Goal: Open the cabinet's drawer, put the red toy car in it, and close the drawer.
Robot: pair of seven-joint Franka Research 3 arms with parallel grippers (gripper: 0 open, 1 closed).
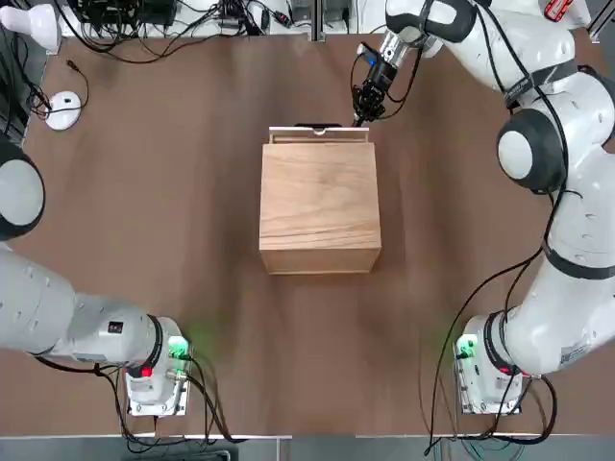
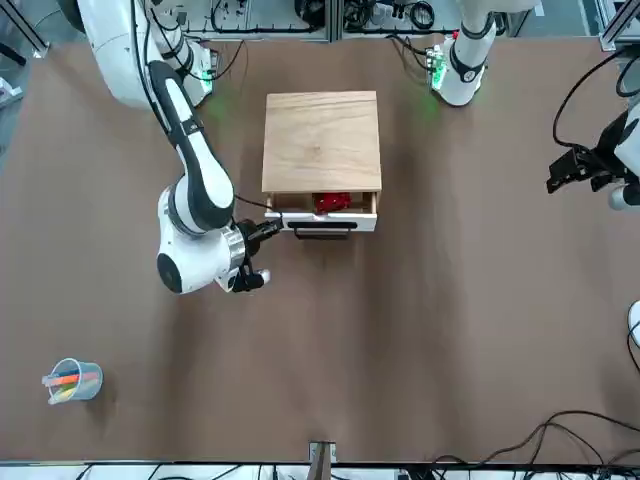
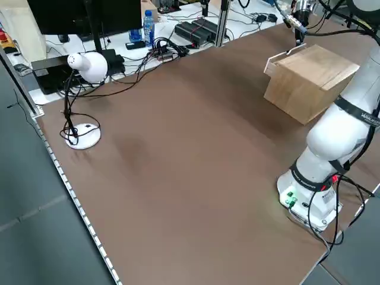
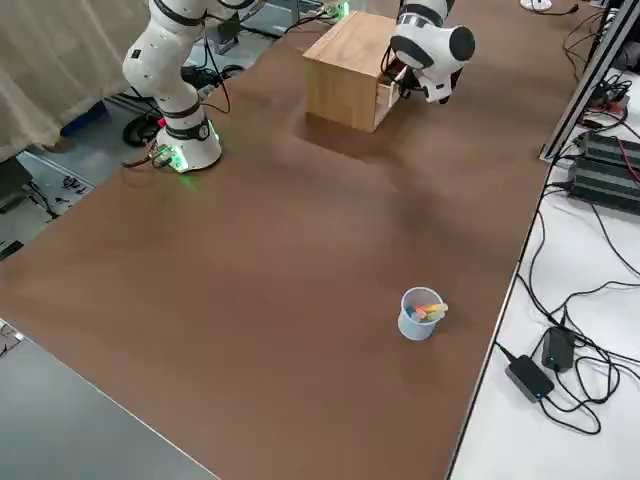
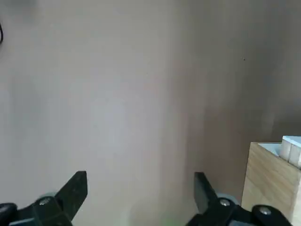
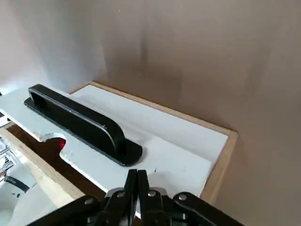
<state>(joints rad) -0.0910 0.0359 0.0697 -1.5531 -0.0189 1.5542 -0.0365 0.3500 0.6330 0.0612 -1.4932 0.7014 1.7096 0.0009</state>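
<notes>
The light wooden cabinet stands mid-table. Its drawer sticks out a little on the far side, showing a white front and a black handle. Inside the gap lies the red toy car, of which only a sliver shows in the right wrist view. My right gripper is shut on nothing, its tips against the drawer front beside the handle's end. My left gripper hangs open well off to the robot's left of the cabinet, its fingers spread over bare table.
A white desk lamp with a round base stands at the far left corner. A small cup of pens sits near the far right of the table. Cables and boxes line the far edge.
</notes>
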